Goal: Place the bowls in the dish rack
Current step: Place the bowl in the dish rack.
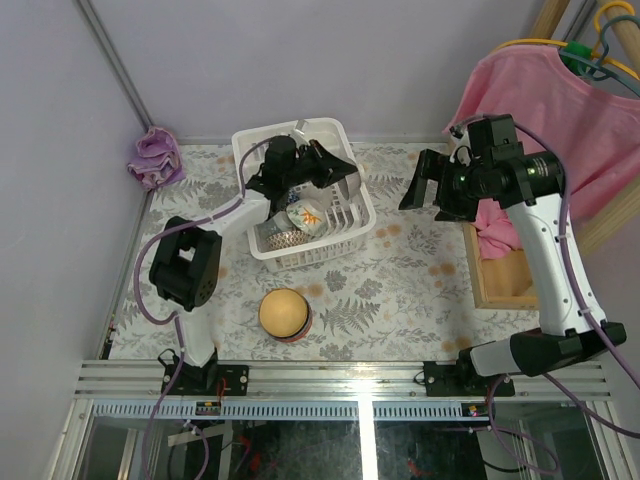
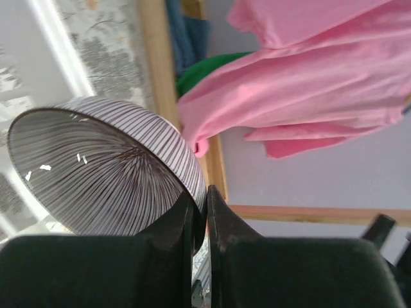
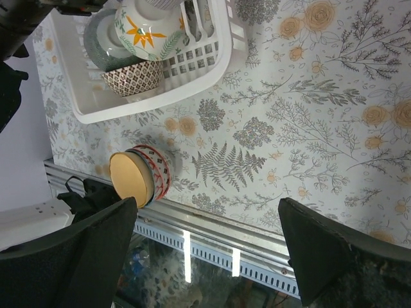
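My left gripper (image 1: 318,168) hangs over the white dish rack (image 1: 345,228). In the left wrist view it (image 2: 205,194) is shut on the rim of a white bowl with thin dark stripes (image 2: 96,173), which is held tilted. The rack holds a white bowl with an orange flower (image 1: 311,214) and a grey-speckled bowl (image 1: 283,238); the right wrist view also shows a brown-patterned bowl (image 3: 131,77) there. An orange-yellow bowl stacked in a red-patterned one (image 1: 285,313) stands on the table in front of the rack. My right gripper (image 1: 424,186) is open and empty, high to the right of the rack.
A purple cloth (image 1: 155,157) lies at the back left corner. A wooden box (image 1: 496,268) with pink cloth stands at the right edge. A pink garment (image 1: 550,100) hangs on hangers at the back right. The metal rail (image 3: 212,240) runs along the table's near edge.
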You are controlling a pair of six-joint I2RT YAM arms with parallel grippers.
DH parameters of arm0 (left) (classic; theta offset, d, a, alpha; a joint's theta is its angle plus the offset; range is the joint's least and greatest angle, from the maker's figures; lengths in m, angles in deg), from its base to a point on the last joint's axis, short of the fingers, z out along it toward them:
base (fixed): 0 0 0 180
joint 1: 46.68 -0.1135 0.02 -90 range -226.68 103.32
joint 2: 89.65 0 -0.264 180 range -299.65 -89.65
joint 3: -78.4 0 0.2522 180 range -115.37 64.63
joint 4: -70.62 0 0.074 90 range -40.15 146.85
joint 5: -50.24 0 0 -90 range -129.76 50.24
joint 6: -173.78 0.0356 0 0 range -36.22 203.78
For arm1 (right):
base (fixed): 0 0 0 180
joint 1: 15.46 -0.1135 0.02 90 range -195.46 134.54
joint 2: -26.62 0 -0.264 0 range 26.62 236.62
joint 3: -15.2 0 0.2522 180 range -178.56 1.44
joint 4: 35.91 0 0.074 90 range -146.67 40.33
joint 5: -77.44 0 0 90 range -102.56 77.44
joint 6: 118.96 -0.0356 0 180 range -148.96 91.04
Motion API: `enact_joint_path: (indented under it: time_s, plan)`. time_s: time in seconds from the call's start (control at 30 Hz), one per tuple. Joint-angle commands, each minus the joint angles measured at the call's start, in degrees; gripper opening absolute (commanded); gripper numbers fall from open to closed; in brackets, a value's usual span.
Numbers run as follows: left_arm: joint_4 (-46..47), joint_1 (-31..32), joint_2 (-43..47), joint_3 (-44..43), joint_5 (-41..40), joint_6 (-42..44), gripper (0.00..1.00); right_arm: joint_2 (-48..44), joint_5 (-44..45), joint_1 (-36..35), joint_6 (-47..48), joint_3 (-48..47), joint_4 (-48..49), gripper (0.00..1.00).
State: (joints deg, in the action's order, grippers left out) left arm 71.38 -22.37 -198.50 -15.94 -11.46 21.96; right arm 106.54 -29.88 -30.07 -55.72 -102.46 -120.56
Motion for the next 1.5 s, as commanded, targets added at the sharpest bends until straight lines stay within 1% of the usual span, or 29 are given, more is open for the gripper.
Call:
enact_joint_path:
  time_s: [0.0, 0.07, 0.17, 0.2, 0.3, 0.37, 0.47, 0.67, 0.87, 0.97, 1.07, 1.33, 1.47]
  plan:
    - [23.94, -0.54, 1.91, 5.69, 5.69, -8.91, 0.00, 1.82, -1.75, 0.26, 0.37, -1.02, -0.30, 0.99]
    - [26.47, -0.94, 2.80, 9.30, 7.87, -10.28, 0.00, 3.00, -0.37, 0.24, -0.35, -2.07, -0.17, 0.99]
    - [36.94, -1.93, 2.78, 15.62, 11.78, -15.77, 0.00, 4.42, -1.22, 0.22, -1.20, -2.16, -0.17, 0.99]
    - [38.33, -2.17, 2.75, 17.05, 12.64, -16.62, 0.00, 4.26, -1.33, 0.28, -1.81, -1.16, 0.40, 1.00]
    - [38.79, -3.11, 2.44, 18.14, 15.05, -16.04, 0.00, 3.38, -1.89, 0.23, -3.87, 0.96, 1.89, 0.99]
    - [39.60, -3.74, 0.95, 16.40, 17.39, -16.18, 0.00, 3.80, -2.25, 0.23, -4.22, 1.01, 1.80, 0.99]
    - [36.97, -4.21, -1.08, 13.97, 20.34, -14.43, 0.00, 5.08, -2.19, 0.21, -4.17, -0.50, 1.63, 1.00]
    - [32.35, -4.92, -3.99, 11.96, 23.88, -12.19, 0.00, 6.55, -2.89, 0.20, -5.09, -1.83, 2.54, 1.00]
    - [25.93, -5.05, -6.39, 8.97, 24.70, -8.95, 0.00, 7.12, -3.52, 0.24, -6.00, -1.35, 3.90, 1.00]
    - [26.01, -5.05, -7.68, 7.80, 25.10, -9.13, 0.00, 7.71, -3.87, 0.15, -6.19, -1.48, 4.57, 1.00]
    - [29.49, -5.07, -9.22, 7.11, 25.59, -11.67, 0.00, 8.46, -4.19, 0.12, -6.28, -1.60, 5.04, 1.00]
    - [49.66, -5.32, -13.91, 7.81, 28.40, -25.16, 0.00, 10.55, -4.23, 0.19, -6.16, -2.79, 4.85, 1.00]
    - [56.13, -5.33, -15.72, 8.29, 29.40, -29.70, 0.00, 11.32, -4.06, 0.18, -6.20, -3.16, 4.54, 1.00]
